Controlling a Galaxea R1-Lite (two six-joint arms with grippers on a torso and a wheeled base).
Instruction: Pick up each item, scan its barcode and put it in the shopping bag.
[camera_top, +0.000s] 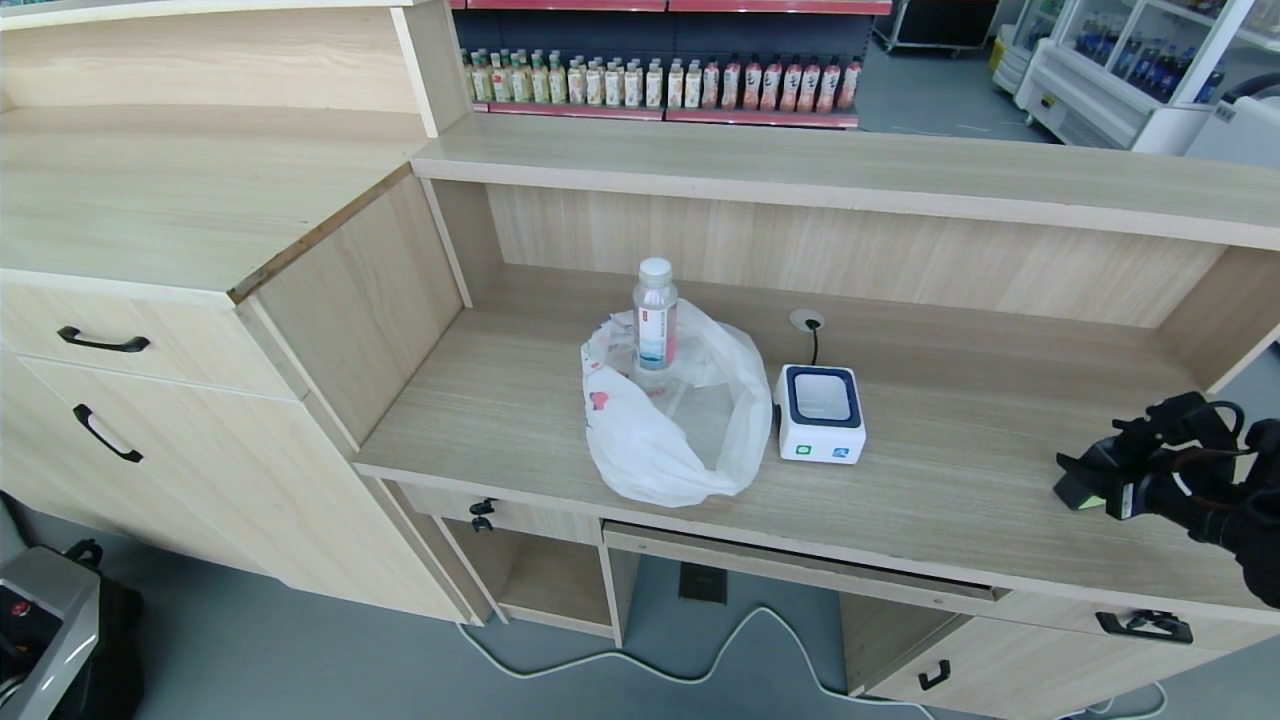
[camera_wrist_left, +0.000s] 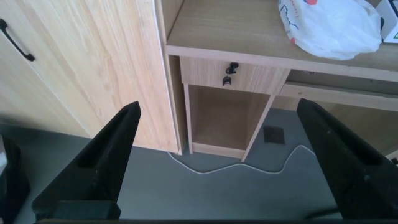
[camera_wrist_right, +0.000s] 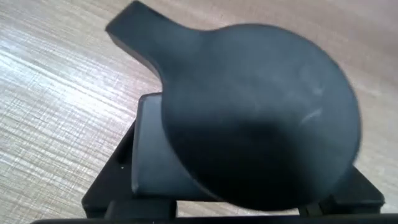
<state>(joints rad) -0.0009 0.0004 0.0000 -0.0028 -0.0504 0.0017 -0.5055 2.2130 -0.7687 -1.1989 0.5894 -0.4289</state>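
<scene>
The bottle (camera_top: 655, 320) stands upright inside the shopping bag (camera_top: 650, 460), near the middle of the desk (camera_top: 950, 470). The scanner (camera_top: 820, 412) sits just right of the bag, with the cable hole (camera_top: 806, 320) behind it.

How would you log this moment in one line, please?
bottle upright in bag; scanner beside bag; right tool holds dark item; left tool open
</scene>
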